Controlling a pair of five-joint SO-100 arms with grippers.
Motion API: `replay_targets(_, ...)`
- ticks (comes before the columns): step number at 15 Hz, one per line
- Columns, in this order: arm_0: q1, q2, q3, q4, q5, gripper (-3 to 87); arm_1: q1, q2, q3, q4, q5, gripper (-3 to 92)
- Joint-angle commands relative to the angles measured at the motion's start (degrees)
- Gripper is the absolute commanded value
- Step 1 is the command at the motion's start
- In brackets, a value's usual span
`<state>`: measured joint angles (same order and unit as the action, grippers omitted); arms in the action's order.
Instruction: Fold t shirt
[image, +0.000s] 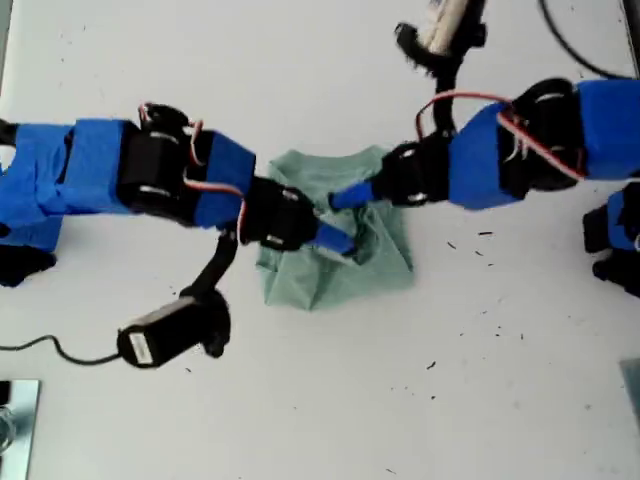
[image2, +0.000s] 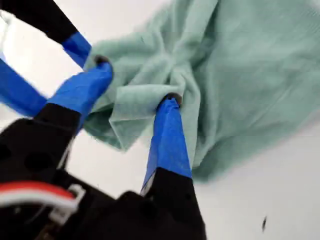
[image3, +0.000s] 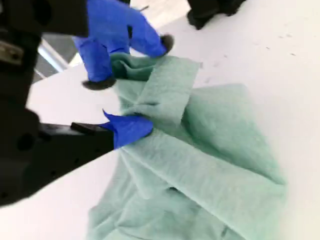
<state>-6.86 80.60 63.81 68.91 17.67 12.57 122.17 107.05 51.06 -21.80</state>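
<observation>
The t shirt (image: 335, 235) sits bunched mid-table (image: 420, 400), middle hidden under both arms. My first gripper (image2: 135, 85) is spread around a fold; my second gripper (image3: 131, 87) looks open on cloth, grip unclear.

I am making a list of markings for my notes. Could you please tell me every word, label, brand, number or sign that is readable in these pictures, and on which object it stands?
No text can be read in any view.
White label on the wrist camera at the exterior view's lower left: dark marks, too blurred to read.
t shirt: plain, no print visible.
Table: only small dark specks.
</observation>
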Motion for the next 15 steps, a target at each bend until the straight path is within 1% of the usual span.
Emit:
replay_targets(1,-7.6,10.2,-0.7,3.3,0.7,30.5,6.2,17.7,10.8,-5.9,0.4,24.3)
replay_targets(3,-9.1,17.7,4.8,7.9,-1.6,28.2,6.3,23.0,12.9,2.2,1.1,24.2)
replay_targets(4,-9.5,22.7,11.3,7.2,-2.6,27.8,6.2,25.3,13.8,5.5,1.5,24.0)
replay_targets(5,-9.8,29.2,20.6,5.1,-4.4,28.0,6.2,27.6,15.1,7.5,1.6,23.9)
replay_targets(7,-8.6,45.8,45.0,-3.4,-7.3,27.6,5.4,31.2,19.8,13.3,2.6,23.8)
replay_targets(8,-6.7,53.2,57.3,-6.7,-10.2,26.0,4.0,34.5,25.4,14.4,2.8,23.8)
replay_targets(9,-3.8,59.9,69.9,-11.2,-14.0,24.0,2.0,39.3,33.8,14.2,4.9,23.4)
replay_targets(10,-0.3,65.5,81.0,-16.6,-18.2,22.5,-0.4,46.1,43.4,12.7,8.0,14.0)
replay_targets(11,2.8,70.7,91.5,-22.1,-22.8,19.2,-2.5,54.3,52.5,13.0,12.5,5.1)
replay_targets(12,4.7,76.2,101.3,-27.9,-25.3,11.7,-4.2,64.2,60.5,15.9,16.0,2.0)
replay_targets(13,6.6,80.5,109.1,-31.4,-28.5,3.7,-6.1,77.5,67.9,21.9,19.2,2.0)
replay_targets(14,7.7,81.2,113.2,-32.7,-29.6,3.8,-7.2,77.9,71.2,24.9,20.9,2.0)
replay_targets(15,9.2,80.6,114.2,-33.4,-29.4,-0.1,-8.1,74.9,70.9,25.5,21.2,2.0)
